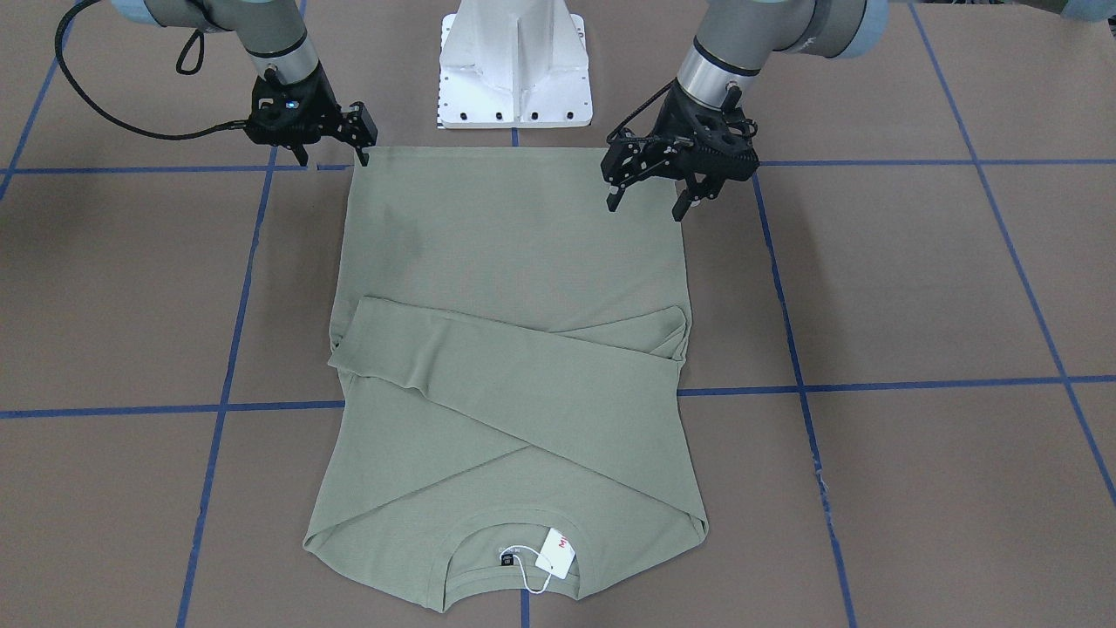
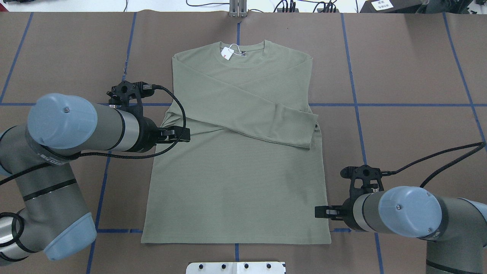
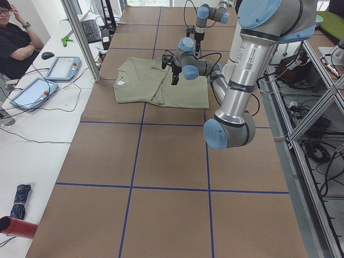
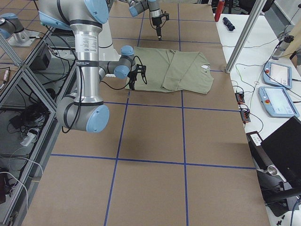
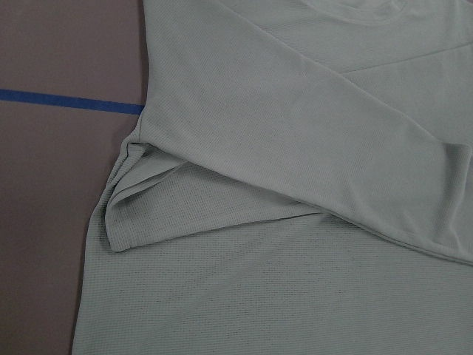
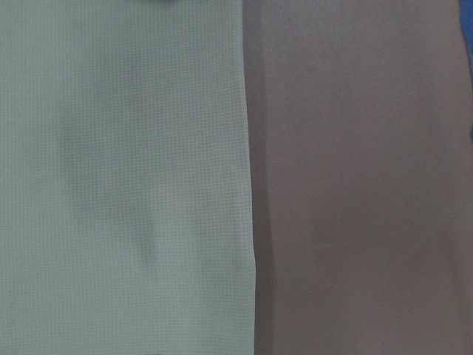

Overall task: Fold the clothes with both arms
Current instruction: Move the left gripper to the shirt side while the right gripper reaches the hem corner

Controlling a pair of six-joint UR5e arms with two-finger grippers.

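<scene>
The olive-green long-sleeved shirt (image 1: 514,244) lies flat on the brown table (image 2: 399,133), with both sleeves folded across its body and its hem toward the robot. Its collar with the white hang tag (image 1: 555,551) lies at the far end, and the tag also shows in the overhead view (image 2: 227,53). My left gripper (image 1: 646,202) is open and empty, raised over the shirt's left edge near the folded sleeve (image 2: 182,135). My right gripper (image 1: 331,157) is open and empty at the shirt's right edge near the hem corner (image 2: 322,212). The wrist views show the shirt and the table, no fingers.
The white pedestal base (image 1: 514,70) stands just behind the hem. Blue tape lines (image 2: 380,104) grid the brown table. In the left side view a seated person (image 3: 13,37) and tablets (image 3: 62,67) are on a white bench beside the table.
</scene>
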